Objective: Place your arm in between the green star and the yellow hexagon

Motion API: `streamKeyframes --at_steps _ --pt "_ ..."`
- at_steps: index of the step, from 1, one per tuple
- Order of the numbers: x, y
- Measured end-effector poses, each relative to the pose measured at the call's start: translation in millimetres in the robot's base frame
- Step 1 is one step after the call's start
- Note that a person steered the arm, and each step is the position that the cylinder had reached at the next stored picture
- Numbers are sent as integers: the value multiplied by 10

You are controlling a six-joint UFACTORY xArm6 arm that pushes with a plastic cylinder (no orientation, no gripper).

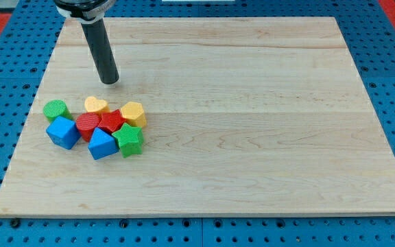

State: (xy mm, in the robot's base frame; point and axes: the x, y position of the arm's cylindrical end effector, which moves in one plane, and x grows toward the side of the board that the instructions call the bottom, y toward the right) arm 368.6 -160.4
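Eight small blocks cluster together on the wooden board (252,103): two blue, two green, two yellow, but the red shapes are hard to separate. The green star block (129,140) touches the yellow hexagon block (134,113). My tip (110,81) stands above them, apart; it has no fingers.

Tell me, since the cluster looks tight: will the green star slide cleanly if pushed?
Probably not alone: the green star touches a blue block and sits by the yellow hexagon. It looks squat, so tipping seems unlikely. My tip stands apart, above the cluster.
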Motion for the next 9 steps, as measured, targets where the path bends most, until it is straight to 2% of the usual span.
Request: streamKeyframes --at_steps 5,6,7,8,9 --pt "-26 -2" --pt "-38 394" --pt "467 1172" --pt "1148 899" --pt "1142 518"
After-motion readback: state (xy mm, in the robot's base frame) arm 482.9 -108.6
